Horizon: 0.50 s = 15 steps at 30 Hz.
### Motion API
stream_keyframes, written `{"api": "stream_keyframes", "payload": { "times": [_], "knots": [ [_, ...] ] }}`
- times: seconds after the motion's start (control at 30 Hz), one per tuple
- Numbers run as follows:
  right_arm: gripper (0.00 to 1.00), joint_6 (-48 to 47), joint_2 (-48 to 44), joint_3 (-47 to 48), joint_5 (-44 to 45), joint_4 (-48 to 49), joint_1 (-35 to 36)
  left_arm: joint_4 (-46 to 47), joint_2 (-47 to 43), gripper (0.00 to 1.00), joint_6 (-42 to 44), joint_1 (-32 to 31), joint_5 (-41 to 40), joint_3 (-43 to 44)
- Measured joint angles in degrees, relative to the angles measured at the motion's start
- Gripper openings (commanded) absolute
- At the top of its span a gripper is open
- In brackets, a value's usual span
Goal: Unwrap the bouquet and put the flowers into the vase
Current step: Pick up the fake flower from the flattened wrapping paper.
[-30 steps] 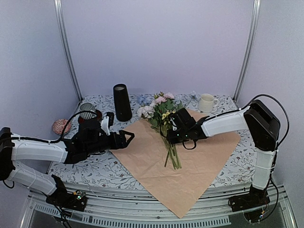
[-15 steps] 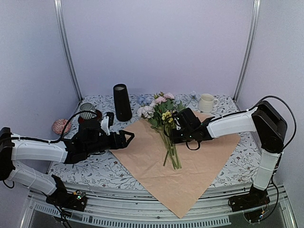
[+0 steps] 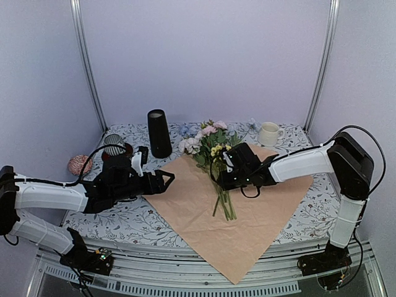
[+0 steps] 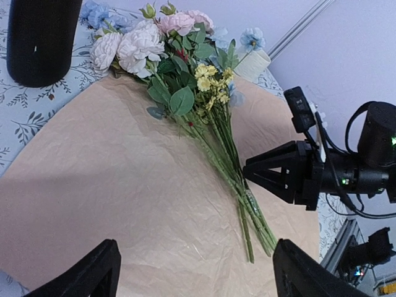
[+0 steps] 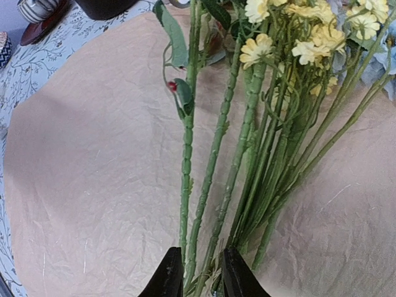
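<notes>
Beneath both grippers spreads the table (image 3: 124, 219), covered in a leaf-printed cloth. Between the two grippers, and running on under the right one, lies the tan wrapping paper (image 3: 185, 210), opened flat like a big diamond, its near corner hanging past the table edge.

The left gripper (image 3: 166, 181) hovers at the sheet's left corner, jaws spread wide and holding nothing, pointing across toward the other arm. The right gripper (image 3: 221, 170) sits low over the paper with its fingers drawn close on the green stems of the flowers (image 3: 207, 145). In its wrist view several stems pass between the fingertips.

The flowers lie on the paper. Their pink, white, blue and yellow heads fan out on the far side of the right gripper, and the cut ends trail toward the near side of it.

The vase (image 3: 159, 133) stands upright on the cloth, off the paper, beyond the left gripper and near the blooms. A cream mug (image 3: 268, 133) stands beyond the right gripper, to its right. A striped cup (image 3: 114, 143) sits to the left of the left gripper, farther back. A pink ball of twine (image 3: 79, 164) lies left of that again.
</notes>
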Motion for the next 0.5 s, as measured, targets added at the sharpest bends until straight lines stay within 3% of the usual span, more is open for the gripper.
{"api": "stream_keyframes", "payload": {
  "times": [0.5],
  "knots": [
    [0.23,-2.89,4.35,4.33,-1.09,-1.16,2.23,-0.7,0.15,0.88,0.02,0.0,0.02,0.02]
  ]
}}
